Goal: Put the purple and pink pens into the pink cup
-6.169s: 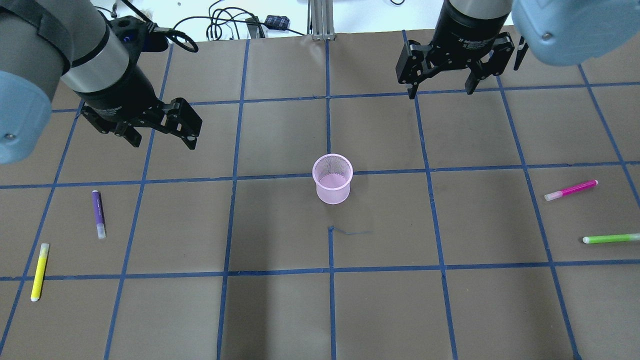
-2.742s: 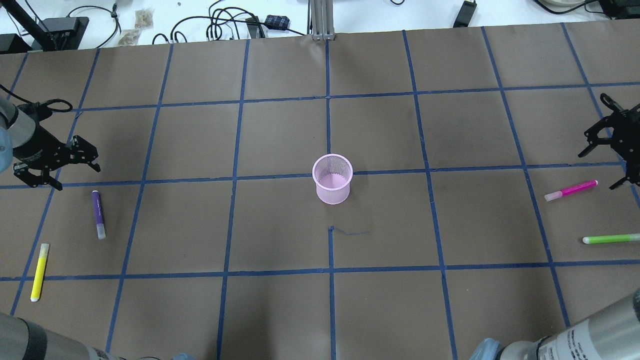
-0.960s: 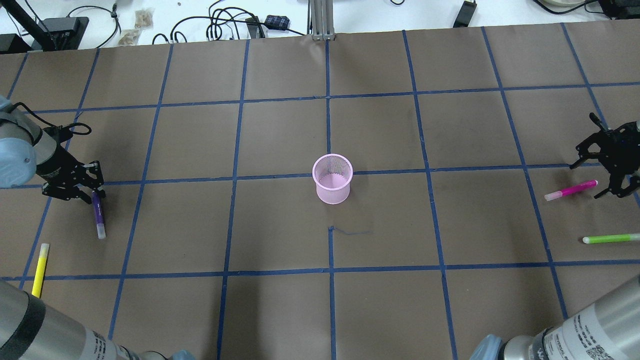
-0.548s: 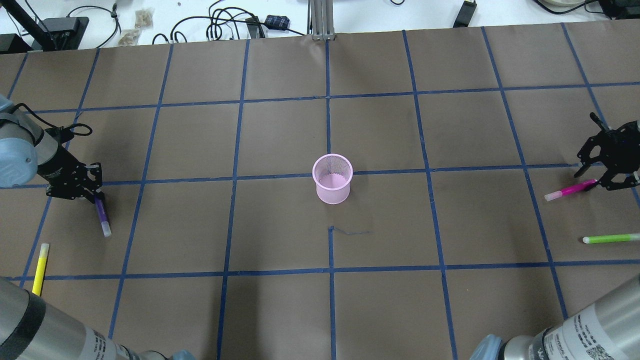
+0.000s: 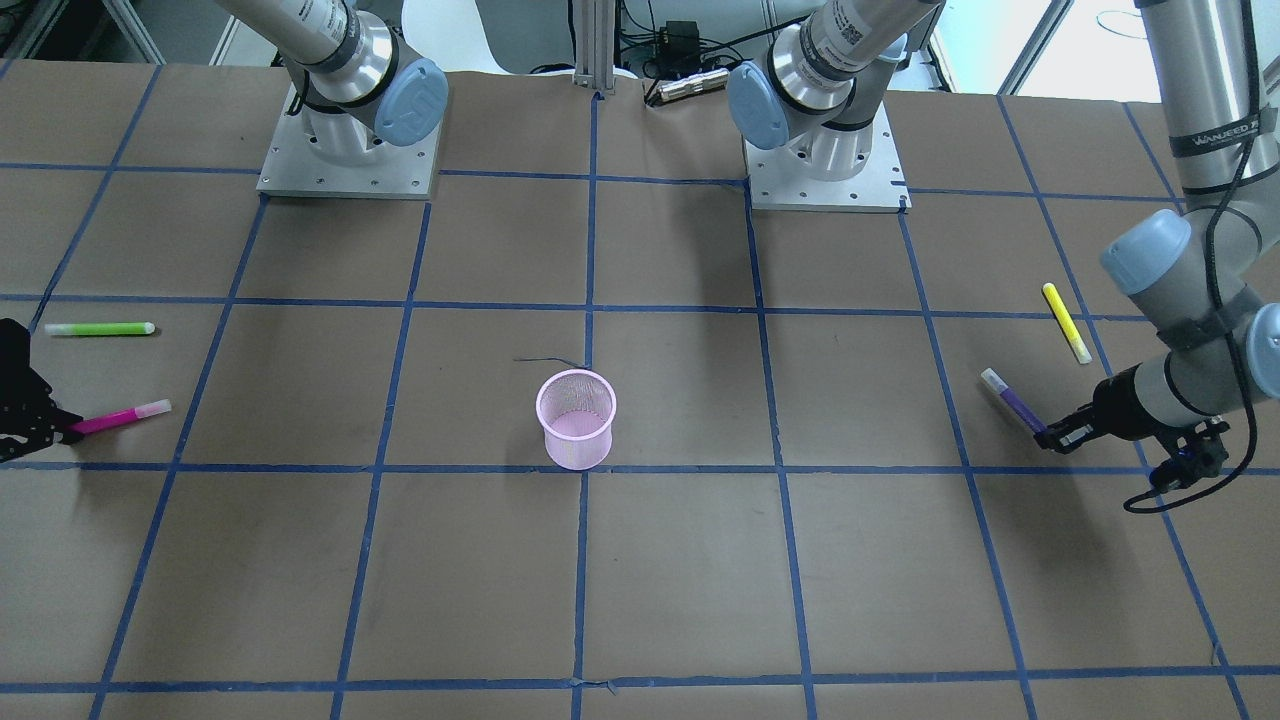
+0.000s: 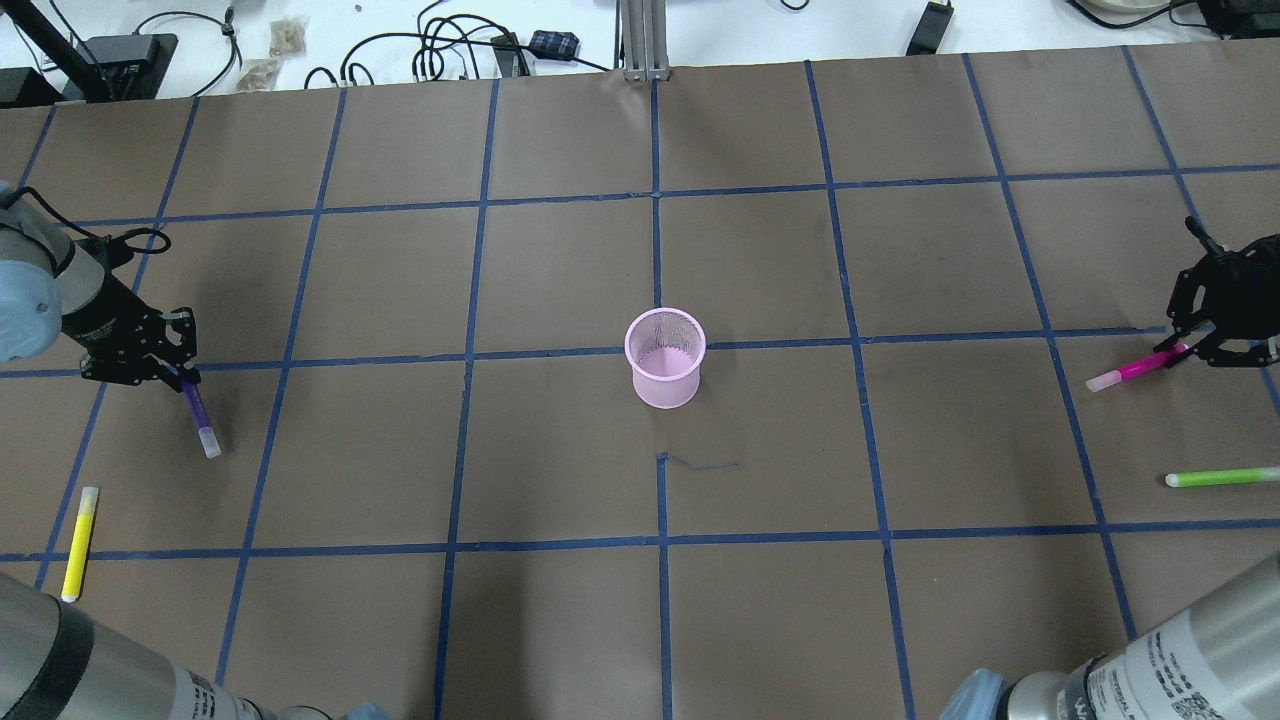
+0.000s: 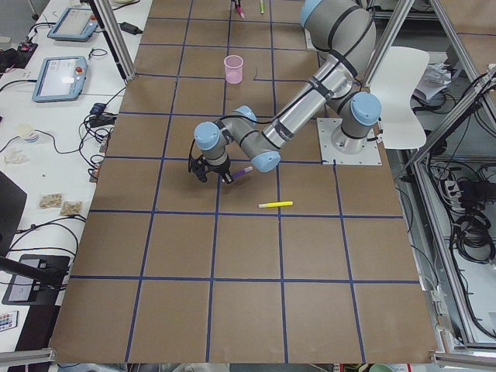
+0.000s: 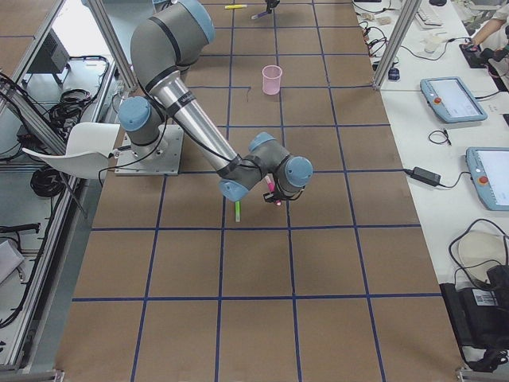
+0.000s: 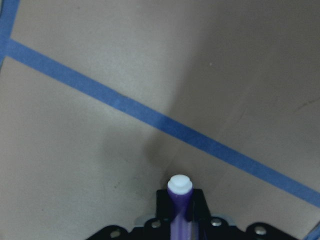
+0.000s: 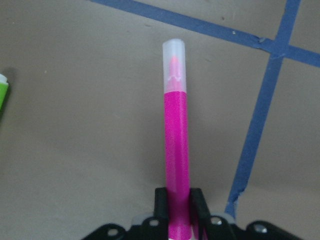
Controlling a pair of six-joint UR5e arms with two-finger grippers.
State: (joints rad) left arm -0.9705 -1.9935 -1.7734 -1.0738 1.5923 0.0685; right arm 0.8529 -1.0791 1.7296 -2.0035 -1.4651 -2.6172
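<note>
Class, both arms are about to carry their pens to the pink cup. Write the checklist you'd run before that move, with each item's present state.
1. Left gripper shut on purple pen: ok.
2. Right gripper shut on pink pen: ok.
3. Pink cup upright, mouth open: ok.
4. Yellow pen and green pen apart from both grippers: ok.
5. Held pens lifted off the table: cannot tell.
</note>
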